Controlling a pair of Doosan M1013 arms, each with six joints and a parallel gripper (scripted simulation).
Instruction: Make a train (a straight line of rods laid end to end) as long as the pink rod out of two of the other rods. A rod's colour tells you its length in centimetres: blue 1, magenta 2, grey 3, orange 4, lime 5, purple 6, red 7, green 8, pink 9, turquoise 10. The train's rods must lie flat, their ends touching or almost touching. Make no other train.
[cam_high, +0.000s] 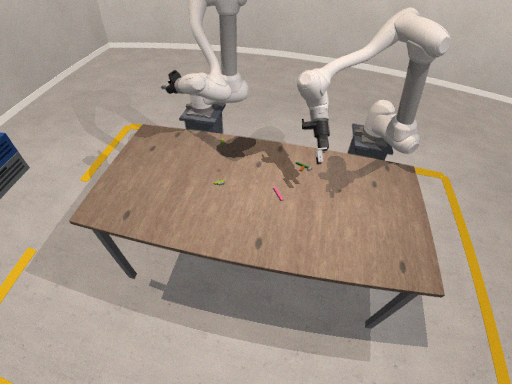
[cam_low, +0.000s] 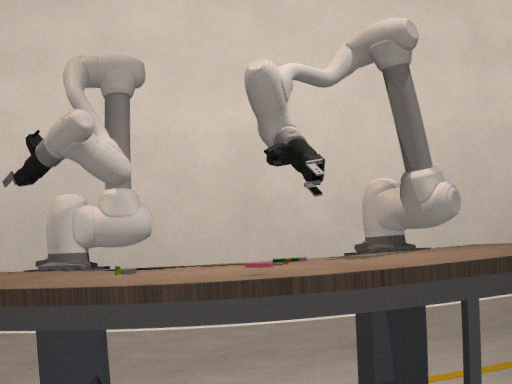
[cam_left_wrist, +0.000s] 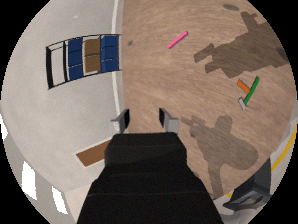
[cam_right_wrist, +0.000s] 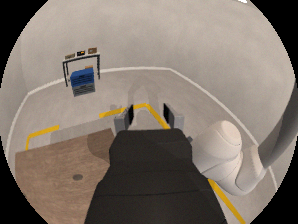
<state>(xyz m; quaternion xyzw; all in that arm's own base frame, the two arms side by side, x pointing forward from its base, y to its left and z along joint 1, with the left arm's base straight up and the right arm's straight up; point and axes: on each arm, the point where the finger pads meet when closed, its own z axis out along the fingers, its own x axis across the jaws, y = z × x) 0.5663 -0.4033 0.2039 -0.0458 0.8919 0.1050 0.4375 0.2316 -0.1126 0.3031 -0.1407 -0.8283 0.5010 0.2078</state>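
While left hand (cam_high: 320, 156) (cam_low: 315, 180) (cam_left_wrist: 144, 119) hangs open, pink rod (cam_high: 278, 194) (cam_low: 259, 265) (cam_left_wrist: 177, 40) lies lower, well apart.

a workshop or robot lab, by the look of it: bare grey floor (cam_high: 150, 320) (cam_left_wrist: 75, 110), yellow floor lines (cam_high: 472, 255) (cam_right_wrist: 227, 200), a rack of blue bins (cam_left_wrist: 110, 52) (tidy, too), plain pale walls (cam_high: 250, 25) (cam_low: 200, 30) (cam_right_wrist: 165, 35).
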